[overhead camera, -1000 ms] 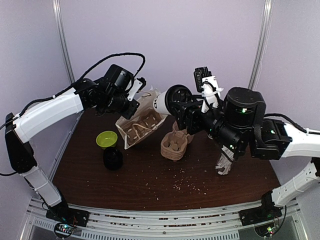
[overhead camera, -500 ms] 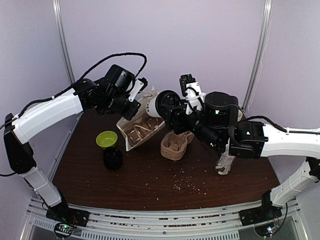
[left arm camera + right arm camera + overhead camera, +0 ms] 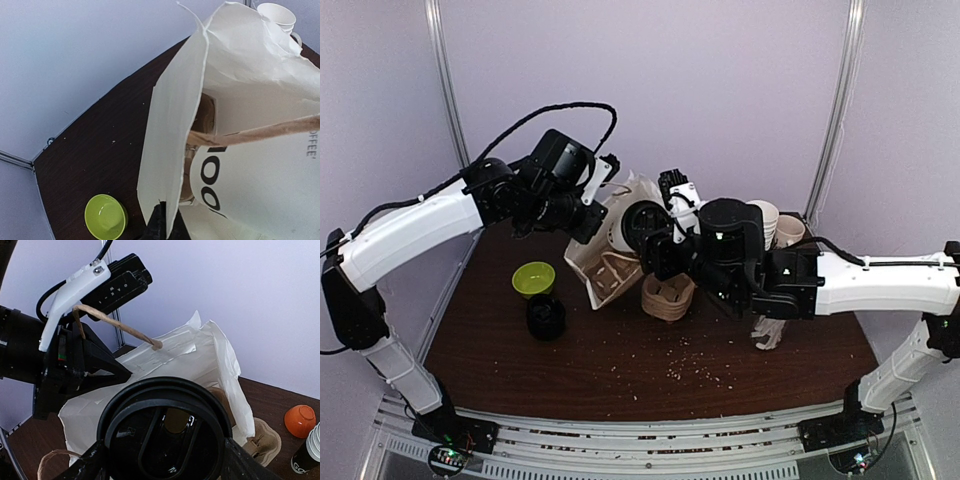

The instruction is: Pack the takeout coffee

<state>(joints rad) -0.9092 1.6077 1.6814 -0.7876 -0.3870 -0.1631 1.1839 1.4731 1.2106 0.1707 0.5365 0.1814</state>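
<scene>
- Right claw (image 3: 162, 466) clamped on the coffee cup (image 3: 252, 187) at its lid end. Black fingers (image 3: 89, 464) sit either side of the black lid (image 3: 646, 226), which fills the right wrist view.
- Cup is held off the counter (image 3: 620, 370), tipped w/ its base pointing left. Base end sits at the open mouth of the paper bag (image 3: 603, 272), lid end outside it. How deep it sits: can't tell.
- Left wrist view: cup's white wall w/ black print lies just under the bag's brown handle (image 3: 260, 132), next to the bag's side panel.
- Left claw (image 3: 592, 207) pinched closed on the bag's upper edge, holding the bag tilted w/ its mouth toward the right arm.
- Green bowl (image 3: 533, 278) on the counter left of the bag. Black lid stack (image 3: 546, 317) just in front of it.
- Cardboard cup carrier (image 3: 667, 299) below the right claw, just right of the bag's bottom.
- White cup stack (image 3: 763, 222) behind the right arm, near the counter's back right.
</scene>
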